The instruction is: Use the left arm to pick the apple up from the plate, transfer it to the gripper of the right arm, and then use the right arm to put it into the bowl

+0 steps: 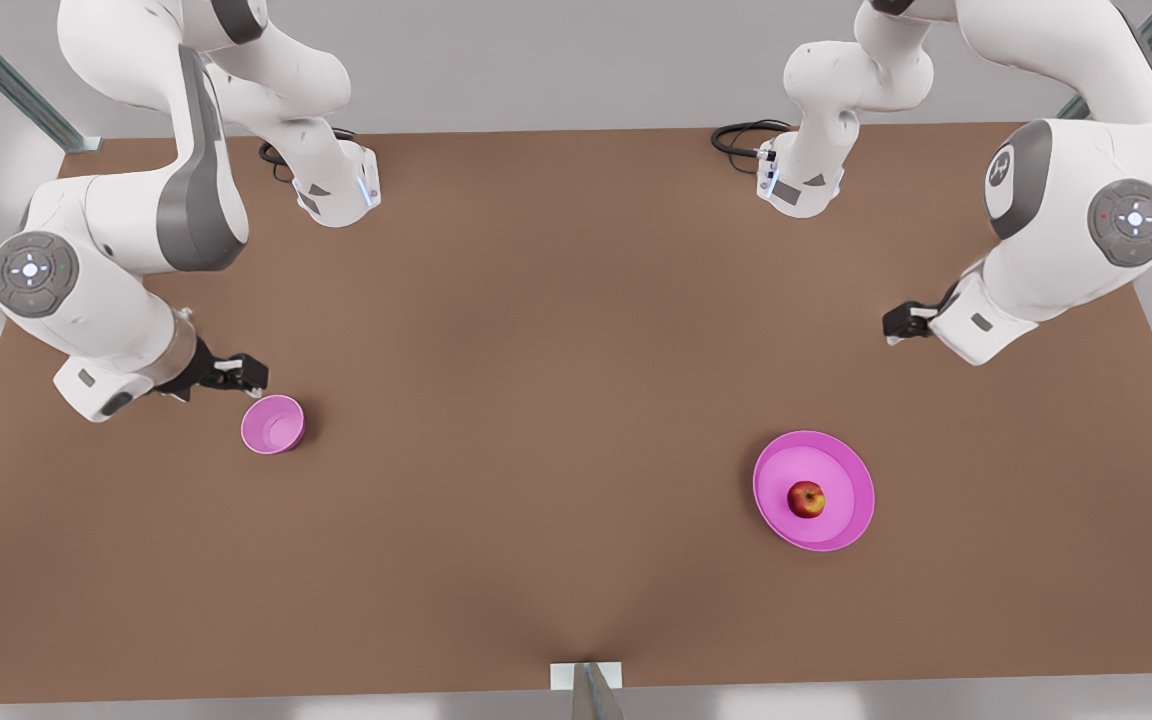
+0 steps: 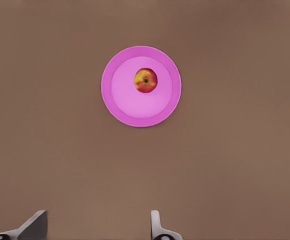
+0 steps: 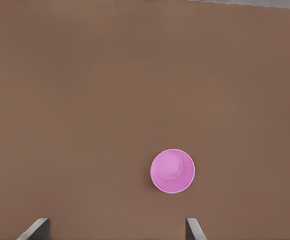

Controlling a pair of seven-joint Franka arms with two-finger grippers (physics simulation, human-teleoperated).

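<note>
The apple (image 1: pixel 806 499) is set on the plate (image 1: pixel 836 465), which is placed on the table (image 1: pixel 536 400) toward the front view's right. The bowl (image 1: pixel 273 424) is found well apart from it, toward the front view's left, just beside the right gripper (image 1: pixel 254 374). The left gripper (image 1: pixel 898 322) is held above the table behind the plate, well apart from it.

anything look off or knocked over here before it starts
Nothing stands out. The apple sits on the plate, the bowl stands upright and empty, and the left hand and right hand hang open, apart from both.
</note>
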